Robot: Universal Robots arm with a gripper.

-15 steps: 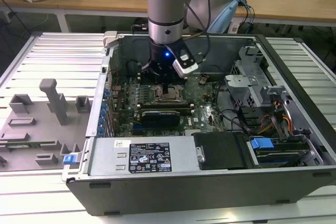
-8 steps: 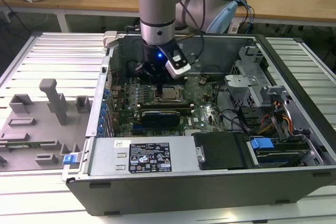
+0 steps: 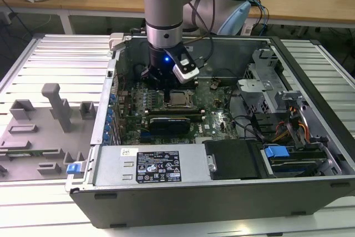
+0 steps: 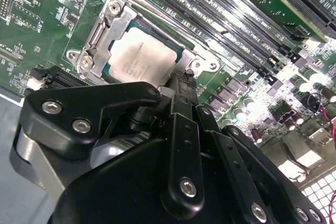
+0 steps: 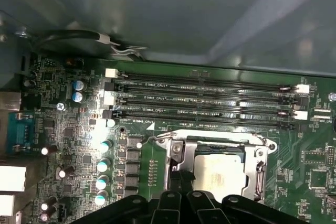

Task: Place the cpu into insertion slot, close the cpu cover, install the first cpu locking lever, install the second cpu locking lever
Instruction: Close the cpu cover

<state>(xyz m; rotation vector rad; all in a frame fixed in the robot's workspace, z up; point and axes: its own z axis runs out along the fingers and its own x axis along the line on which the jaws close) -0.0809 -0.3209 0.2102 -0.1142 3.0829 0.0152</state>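
Note:
The cpu [image 4: 140, 59], a pale silvery square, lies flat in the insertion slot [image 4: 207, 62] on the green motherboard. The cpu cover [image 4: 113, 24], a silvery frame, lies down around the chip. A thin lever rod [image 5: 210, 133] runs along the socket edge beside the memory slots. My black gripper [image 4: 181, 85] hangs just over one side of the socket, its fingers [image 5: 181, 179] together with nothing seen between them. In the exterior view the gripper [image 3: 165, 89] stands inside the open computer case, right beside the cpu [image 3: 178, 99].
Long black memory slots [image 5: 205, 100] run next to the socket. A black expansion card [image 3: 172, 121] lies on the near side, the power supply [image 3: 150, 165] in front. A drive cage [image 3: 269, 84] and cables [image 3: 288, 129] fill the exterior view's right. A grey fixture tray [image 3: 44, 120] sits outside.

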